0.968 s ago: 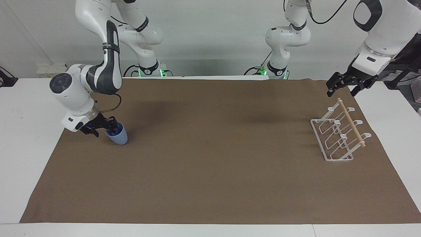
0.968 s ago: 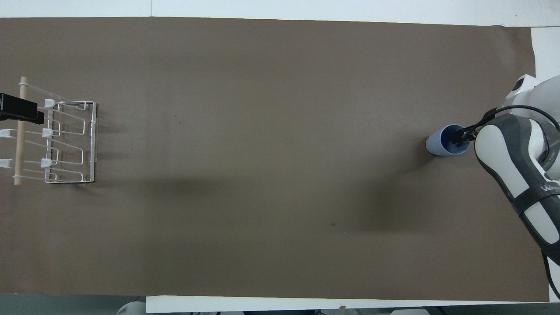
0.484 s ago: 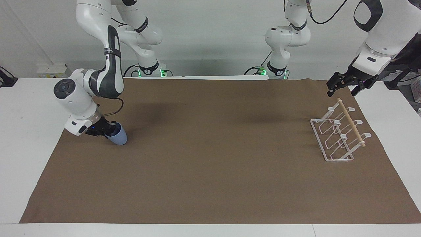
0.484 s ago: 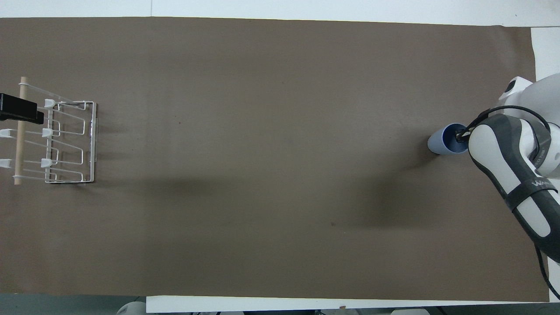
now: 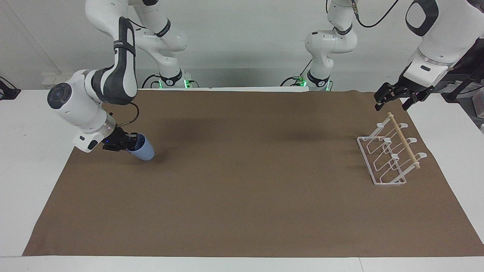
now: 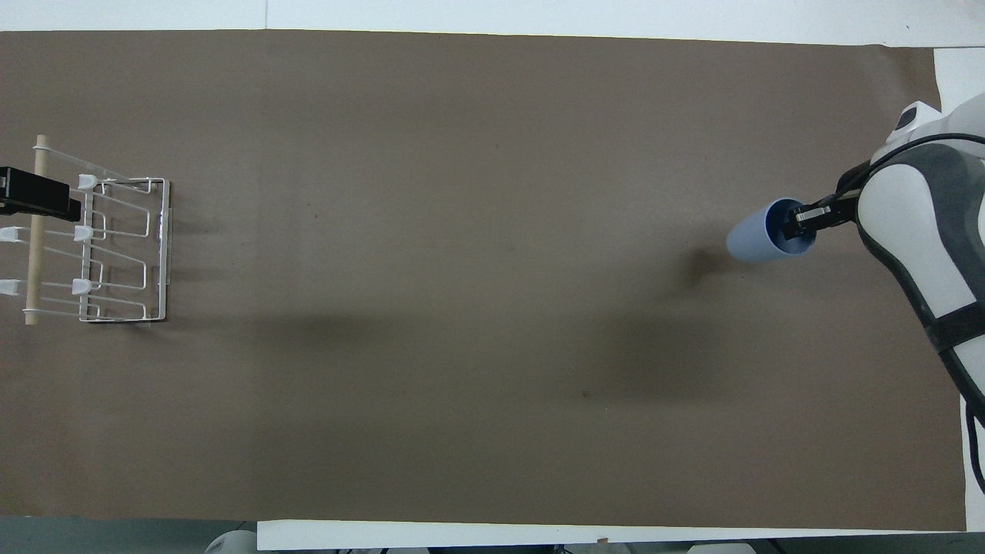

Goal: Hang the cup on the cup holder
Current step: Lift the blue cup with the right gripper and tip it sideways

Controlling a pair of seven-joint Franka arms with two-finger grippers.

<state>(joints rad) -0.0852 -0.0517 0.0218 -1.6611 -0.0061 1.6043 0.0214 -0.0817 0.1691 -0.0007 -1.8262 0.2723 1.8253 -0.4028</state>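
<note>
In the facing view the right gripper (image 5: 128,143) is clamped on the rim of the cup (image 5: 143,149), one finger inside the mouth and one outside, and the cup hangs tilted just above the brown mat (image 5: 242,211) at the right arm's end of the bench (image 5: 30,151), its closed bottom pointing down and toward the middle of the bench, its mouth toward the gripper. The cup holder (image 5: 389,155) stands well apart from it, at the left arm's end of the mat, with its wooden dowel (image 5: 404,140) running across the top and the looped prongs rising toward that dowel. The left gripper (image 5: 394,99) hangs with its fingers apart over the holder, holding nothing; that arm waits. So the whole length of the mat lies between cup and holder, and the left arm is by far the nearer to the holder while the right arm has the cup. In the overhead view the cup (image 6: 766,240) lies with its long axis along the bench, bottom toward the holder (image 6: 123,254), and the right gripper (image 6: 804,223) pinches the rim at the open end. The left gripper (image 6: 35,198) shows only as a dark bar above the dowel (image 6: 35,261).
</note>
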